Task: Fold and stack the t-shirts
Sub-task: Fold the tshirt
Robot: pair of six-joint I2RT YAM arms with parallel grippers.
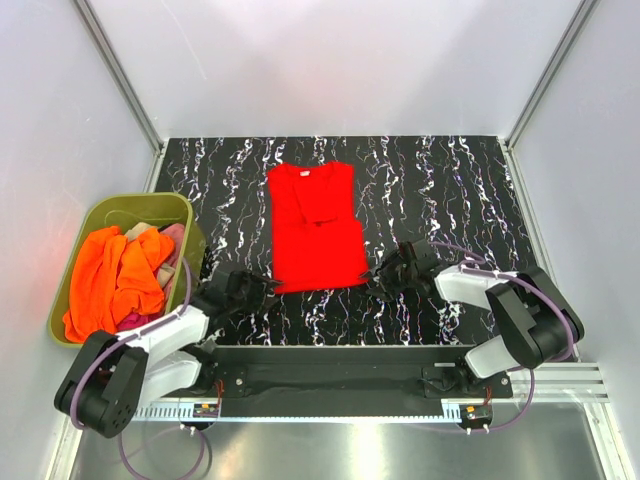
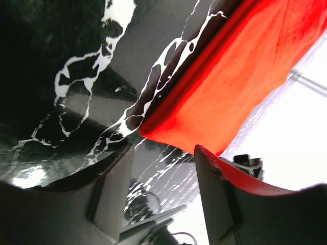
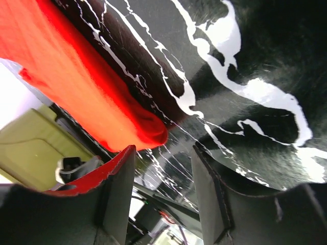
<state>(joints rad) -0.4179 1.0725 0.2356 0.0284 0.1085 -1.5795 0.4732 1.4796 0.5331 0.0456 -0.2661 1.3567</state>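
Observation:
A bright red t-shirt [image 1: 316,226] lies flat on the black marbled table [image 1: 440,180], sleeves folded in, neck at the far end. My left gripper [image 1: 262,289] is open, low at the shirt's near left corner [image 2: 153,130], with nothing between its jaws. My right gripper [image 1: 384,272] is open, low at the shirt's near right corner [image 3: 153,133], also empty. An orange shirt [image 1: 110,280] with magenta and beige cloth beside it fills the olive-green tub [image 1: 120,212] at the left.
The tub stands at the table's left edge, close to my left arm. White walls and metal posts enclose the table. The base rail [image 1: 330,375] runs along the near edge.

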